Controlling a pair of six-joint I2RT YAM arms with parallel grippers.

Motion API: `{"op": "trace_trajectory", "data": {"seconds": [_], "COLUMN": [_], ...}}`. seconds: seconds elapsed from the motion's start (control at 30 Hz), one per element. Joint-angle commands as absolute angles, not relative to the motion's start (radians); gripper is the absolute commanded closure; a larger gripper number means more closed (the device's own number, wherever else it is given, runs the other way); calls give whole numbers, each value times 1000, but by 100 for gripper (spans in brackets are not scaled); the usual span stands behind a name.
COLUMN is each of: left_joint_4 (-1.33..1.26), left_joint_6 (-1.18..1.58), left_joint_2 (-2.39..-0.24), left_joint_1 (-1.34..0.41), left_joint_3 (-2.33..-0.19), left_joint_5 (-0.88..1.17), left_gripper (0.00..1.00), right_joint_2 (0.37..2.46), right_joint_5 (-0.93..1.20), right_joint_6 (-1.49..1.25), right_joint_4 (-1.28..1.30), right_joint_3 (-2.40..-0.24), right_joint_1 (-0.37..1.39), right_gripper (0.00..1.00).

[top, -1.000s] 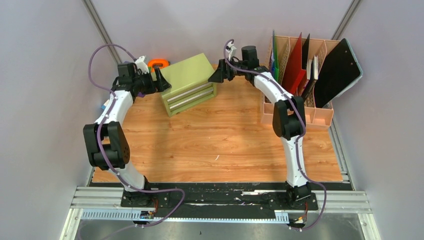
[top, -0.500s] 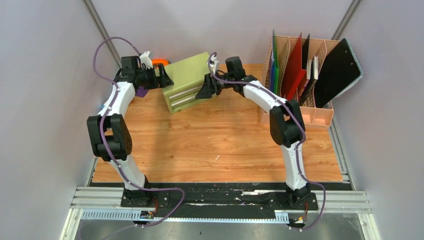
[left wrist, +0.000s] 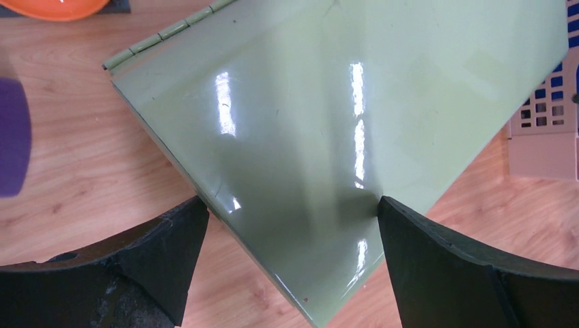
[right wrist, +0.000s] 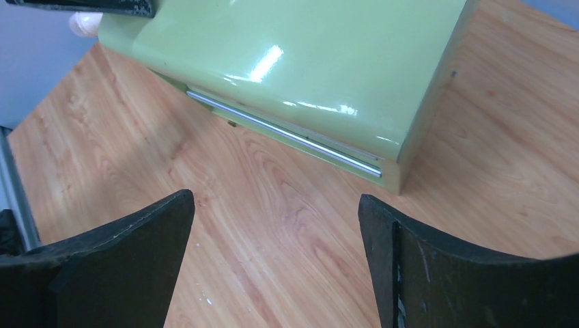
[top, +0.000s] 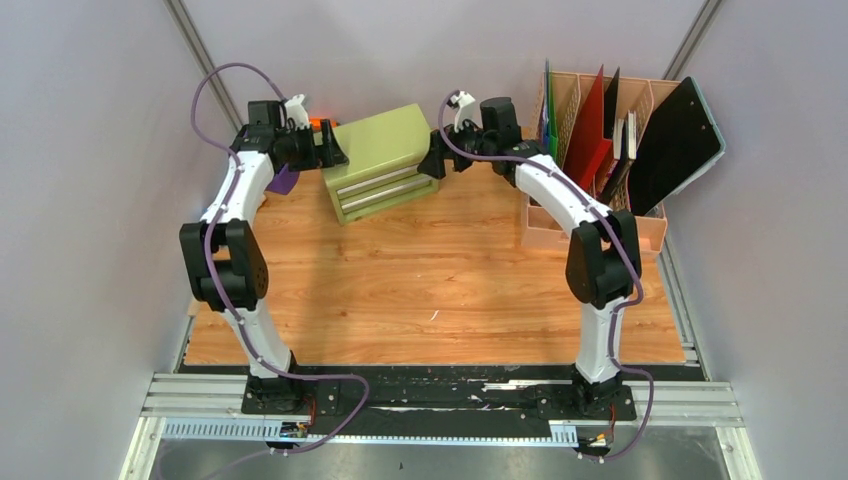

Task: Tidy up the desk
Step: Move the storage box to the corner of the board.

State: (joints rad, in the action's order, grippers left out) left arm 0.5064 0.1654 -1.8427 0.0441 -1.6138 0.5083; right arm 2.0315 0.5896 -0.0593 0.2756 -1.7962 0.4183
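Observation:
The desk [top: 440, 280] is an orange-brown wood-grain top with a metal rail along its near edge. An olive-green drawer chest [top: 380, 160] stands at the back, turned at an angle. My left gripper [top: 330, 152] is open at the chest's left front corner. In the left wrist view that gripper [left wrist: 290, 205] has the corner of the chest [left wrist: 328, 123] between its spread fingers. My right gripper [top: 434, 162] is open and empty beside the chest's right end. In the right wrist view it [right wrist: 274, 201] hovers over bare desk [right wrist: 273, 225], the chest [right wrist: 307, 61] just ahead.
A pink file rack [top: 595, 225] with coloured folders and a black clipboard [top: 675, 145] stands at the back right. An orange object [top: 314, 123] lies behind the chest's left corner. A purple object [top: 284, 181] lies under the left arm, also in the left wrist view [left wrist: 12, 147].
My left gripper has moved slightly back at the chest's corner. My right gripper swung left to the chest, then drew back right. The chest has turned slightly.

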Motion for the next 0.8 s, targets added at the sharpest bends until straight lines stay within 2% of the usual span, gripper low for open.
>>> {"op": "trace_trajectory", "data": {"seconds": [0.0,0.37,0.5,0.63,0.77], "left_joint_4": [475,589,641,634,591], "left_joint_6": [93,-83,-119,-141,-163], "left_joint_2": [-1943,-2136,-2144,-2031,-1853], "left_joint_1": [25,24,24,24,24], "left_joint_3": [-1729,-2061,-2150,-2078,-1844], "left_joint_5": [391,203,184,280,395], "left_gripper": [0,0,0,0,0], "right_joint_2": [1939,1876,1854,1823,1804], "right_joint_5": [505,468,479,508,524], "right_joint_6": [35,77,91,118,139], "right_joint_4": [291,295,297,309,322], "right_joint_3": [-1761,-1689,-1672,-1657,-1634], "right_joint_1": [423,420,419,419,414], "right_gripper": [8,7,7,7,7]}}
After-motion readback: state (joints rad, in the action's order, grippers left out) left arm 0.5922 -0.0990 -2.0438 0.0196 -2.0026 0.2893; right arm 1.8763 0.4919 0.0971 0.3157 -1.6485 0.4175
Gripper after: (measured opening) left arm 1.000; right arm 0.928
